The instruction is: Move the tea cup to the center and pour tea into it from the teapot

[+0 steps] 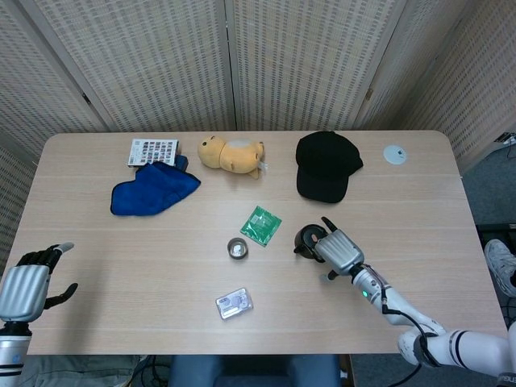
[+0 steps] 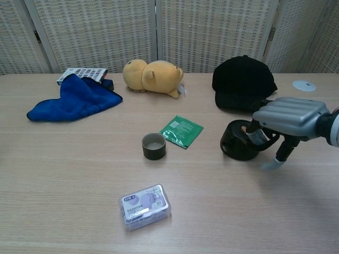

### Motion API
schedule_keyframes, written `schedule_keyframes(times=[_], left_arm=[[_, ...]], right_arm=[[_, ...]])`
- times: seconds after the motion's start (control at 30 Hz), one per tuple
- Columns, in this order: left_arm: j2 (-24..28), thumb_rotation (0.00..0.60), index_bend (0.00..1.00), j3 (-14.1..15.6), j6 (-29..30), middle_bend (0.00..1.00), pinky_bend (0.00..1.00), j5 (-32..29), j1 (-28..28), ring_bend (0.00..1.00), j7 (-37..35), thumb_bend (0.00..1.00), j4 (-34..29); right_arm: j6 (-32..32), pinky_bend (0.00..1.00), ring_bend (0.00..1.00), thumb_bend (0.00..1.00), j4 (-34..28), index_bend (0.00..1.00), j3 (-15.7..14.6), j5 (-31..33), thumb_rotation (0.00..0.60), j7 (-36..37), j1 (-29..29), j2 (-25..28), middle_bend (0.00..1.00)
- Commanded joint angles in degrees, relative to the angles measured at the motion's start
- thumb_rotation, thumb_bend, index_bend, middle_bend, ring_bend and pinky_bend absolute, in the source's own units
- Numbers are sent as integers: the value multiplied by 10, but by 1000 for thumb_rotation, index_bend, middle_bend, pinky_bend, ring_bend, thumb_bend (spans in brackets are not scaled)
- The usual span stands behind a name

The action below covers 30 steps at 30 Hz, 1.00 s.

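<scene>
**Right hand on the teapot**

Centre-right of the chest view: right hand (image 2: 288, 117) over the black teapot (image 2: 239, 141), fingers (image 2: 253, 132) hooked at its handle, grip not fully clear. Tea cup (image 2: 153, 146) upright at mid-frame, just beside the green packet (image 2: 181, 130). Lower left of the head view: left hand (image 1: 26, 286) holding nothing, fingers loosely curled.

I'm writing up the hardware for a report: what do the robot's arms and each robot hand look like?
Each robot hand, left and right, has a ribbed silver-grey back and dark fingers. The right forearm is white with black joints, an external black cable and a small green light.
</scene>
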Motion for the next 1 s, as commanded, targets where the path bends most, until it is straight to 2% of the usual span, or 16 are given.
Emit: schedule_keyframes(times=[0.03,0.67,0.9,1.0], left_arm=[[0,600,227,0,0,270,273,0,1,318,-1,220,0],[-1,600,227,0,0,270,274,-1,2,318,-3,220,2],[-2,600,227,0,0,270,273,-1,1,318,-2,220,1],[-1,600,227,0,-1,270,273,0,1,318,-1,220,1]], right_arm=[[0,0,474,0,-2,591,-2,1,438,-2,-1,0,557],[0,0,474,0,-3,591,-18,6,464,-4,-14,2,559],[1,0,477,0,-4,594,-22,6,506,2,-20,5,576],[6,0,520,0,-5,637,-19,3,548,8,-21,7,614]])
